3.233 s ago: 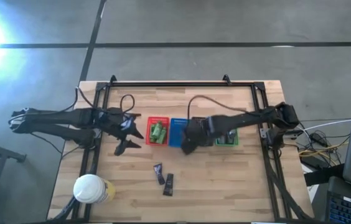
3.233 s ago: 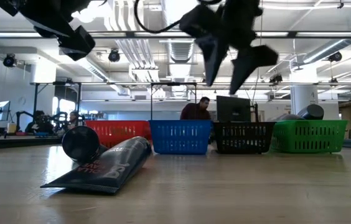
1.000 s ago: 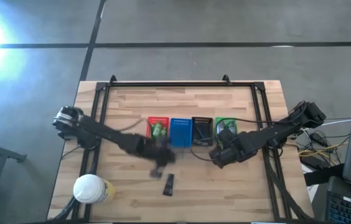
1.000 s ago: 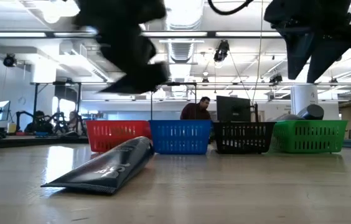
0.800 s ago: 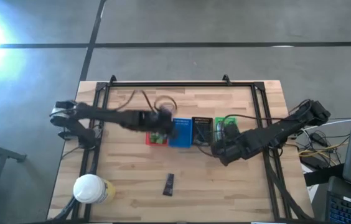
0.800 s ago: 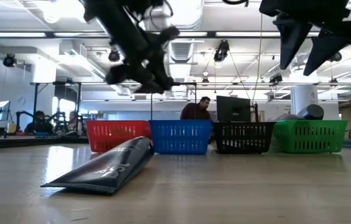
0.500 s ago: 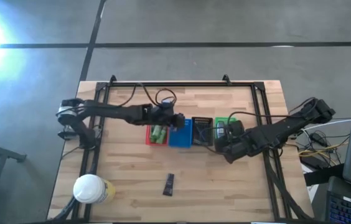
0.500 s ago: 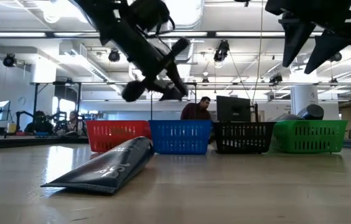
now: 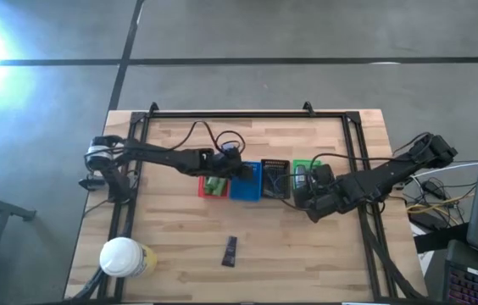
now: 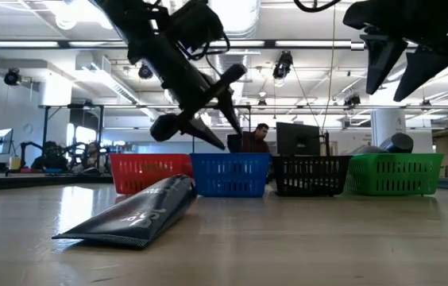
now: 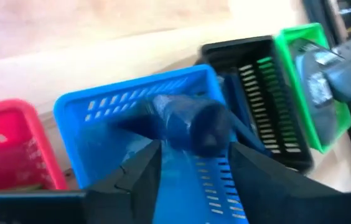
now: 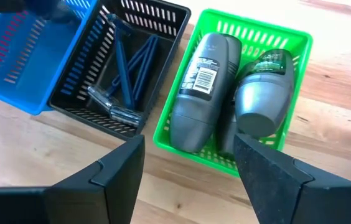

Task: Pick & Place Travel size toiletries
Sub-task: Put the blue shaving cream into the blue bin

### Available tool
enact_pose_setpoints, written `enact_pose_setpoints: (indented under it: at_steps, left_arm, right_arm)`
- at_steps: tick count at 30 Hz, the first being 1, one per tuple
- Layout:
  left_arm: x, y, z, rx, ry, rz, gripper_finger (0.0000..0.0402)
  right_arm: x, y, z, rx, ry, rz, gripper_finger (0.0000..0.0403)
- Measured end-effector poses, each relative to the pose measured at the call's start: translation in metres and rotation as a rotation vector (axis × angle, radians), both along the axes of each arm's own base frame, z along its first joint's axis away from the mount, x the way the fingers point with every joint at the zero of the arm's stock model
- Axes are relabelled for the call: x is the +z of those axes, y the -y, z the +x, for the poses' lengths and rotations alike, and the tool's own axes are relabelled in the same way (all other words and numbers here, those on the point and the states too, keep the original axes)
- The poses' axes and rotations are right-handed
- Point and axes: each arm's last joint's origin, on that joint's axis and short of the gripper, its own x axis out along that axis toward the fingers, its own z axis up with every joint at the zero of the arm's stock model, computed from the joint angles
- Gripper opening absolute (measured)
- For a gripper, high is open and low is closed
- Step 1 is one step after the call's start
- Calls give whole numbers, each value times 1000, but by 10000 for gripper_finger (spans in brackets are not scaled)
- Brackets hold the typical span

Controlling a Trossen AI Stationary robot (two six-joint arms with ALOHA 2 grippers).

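Over the blue basket (image 11: 94, 121) | dark tube (image 11: 185, 121) being let go by left gripper (image 11: 191, 158), cap end forward | likely light, soft-walled, slick; hold mid-body | second tube (image 9: 230, 249) lies on table (image 9: 324, 254) | right gripper (image 12: 185, 158) spread wide, empty, near green basket (image 12: 300, 37).

We see our left gripper (image 11: 188, 158) opening (seemingly mid-air); our right gripper (image 12: 188, 162) hangs with fingers spread.
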Motion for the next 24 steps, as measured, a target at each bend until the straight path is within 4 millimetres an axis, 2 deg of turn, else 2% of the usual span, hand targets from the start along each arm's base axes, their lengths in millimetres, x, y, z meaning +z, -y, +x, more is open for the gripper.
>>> enact_pose_setpoints:
  at_steps: [6, 10, 13, 19, 24]
  left_arm:
    - [24, 11, -10, -163, -1, 56, 223]
    - [25, 26, -16, -336, -70, 123, 225]
    - [22, 37, -20, -388, -123, 128, 221]
    - [24, 66, -21, -570, -131, 216, 220]
    - [23, 88, -26, -564, -181, 126, 228]
  right_arm:
    - [2, 0, 0, 13, -2, -2, 261]
    - [3, 0, 1, 22, -3, -4, 269]
    - [1, 0, 0, 21, -9, -7, 274]
    - [1, 0, 0, 20, -12, 1, 283]
    - [0, 0, 0, 24, -22, 23, 291]
